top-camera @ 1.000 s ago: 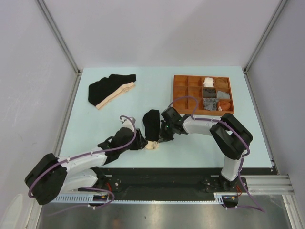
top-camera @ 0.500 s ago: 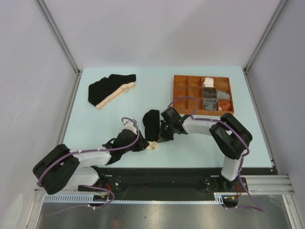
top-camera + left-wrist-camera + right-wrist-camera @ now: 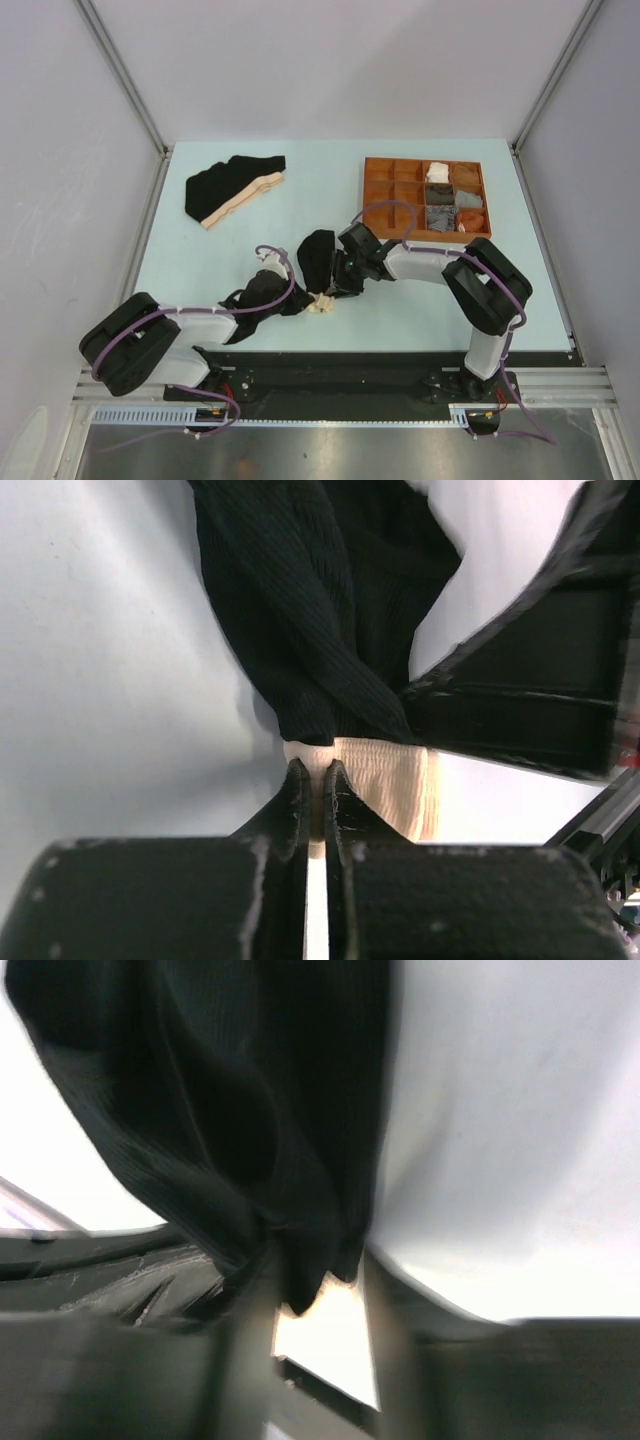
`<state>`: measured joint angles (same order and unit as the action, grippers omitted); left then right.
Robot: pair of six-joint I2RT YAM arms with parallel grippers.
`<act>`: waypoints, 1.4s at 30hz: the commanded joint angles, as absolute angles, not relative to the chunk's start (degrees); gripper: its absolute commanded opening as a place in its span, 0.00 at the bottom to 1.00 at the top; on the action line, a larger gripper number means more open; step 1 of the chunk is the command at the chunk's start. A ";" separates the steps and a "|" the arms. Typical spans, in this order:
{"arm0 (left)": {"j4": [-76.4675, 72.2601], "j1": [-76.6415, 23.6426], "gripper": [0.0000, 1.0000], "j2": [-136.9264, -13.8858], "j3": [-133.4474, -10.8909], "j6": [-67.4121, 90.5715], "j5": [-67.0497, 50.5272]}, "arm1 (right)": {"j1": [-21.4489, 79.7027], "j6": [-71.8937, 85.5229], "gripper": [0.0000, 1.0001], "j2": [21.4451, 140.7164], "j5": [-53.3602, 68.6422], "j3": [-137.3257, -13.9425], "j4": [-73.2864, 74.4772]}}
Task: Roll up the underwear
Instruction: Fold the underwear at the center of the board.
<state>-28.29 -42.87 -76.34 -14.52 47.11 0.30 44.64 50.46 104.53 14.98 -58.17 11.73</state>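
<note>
Black ribbed brief [image 3: 318, 256] lies bunched on the pale surface [image 3: 190, 265] between both arms, its beige waistband [image 3: 385, 780] pinched in the left tool [image 3: 318, 780], while the right tool [image 3: 318, 1295], blurred, stands slightly spread around the cloth's dark end, and a second black brief [image 3: 232, 185] lies well apart at far left.

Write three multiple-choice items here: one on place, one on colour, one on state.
1. On the table, the brown tray stands: A far left, B far right, C at the near edge.
2. The waistband of the black brief at the left gripper is: A red, B blue, C beige.
3. The left gripper is: A shut on the waistband, B wide open, C out of view.
Key: 1B, the top view shows it far right; 2C, it is beige in the left wrist view; 3A, it pinches the waistband there.
</note>
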 commanded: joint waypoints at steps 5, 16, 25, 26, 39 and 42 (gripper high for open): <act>-19.17 -43.07 0.00 -73.21 -14.06 40.61 -3.33 | 41.84 39.66 0.64 92.39 8.87 -58.01 13.90; -18.02 -43.07 0.00 -72.69 -13.10 38.50 -6.15 | 43.06 32.08 0.56 102.74 13.80 -70.57 7.39; -17.05 -43.07 0.00 -72.33 -13.01 39.02 -5.71 | 43.77 28.83 0.59 110.38 16.17 -75.23 6.15; -16.88 -43.07 0.00 -72.42 -13.01 38.94 -5.71 | 43.94 28.65 0.59 110.74 16.26 -75.50 6.15; -12.92 -43.07 0.00 -70.93 -13.18 41.57 -2.29 | 43.77 26.37 0.00 111.19 14.15 -76.99 10.54; -11.96 -43.07 0.00 -70.58 -12.92 42.53 -1.06 | 42.46 26.19 0.00 109.96 13.54 -76.99 10.98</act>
<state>-20.12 -42.89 -70.78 -14.35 41.80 -3.25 43.62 27.77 112.18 15.33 -74.72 9.91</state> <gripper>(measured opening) 0.027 0.010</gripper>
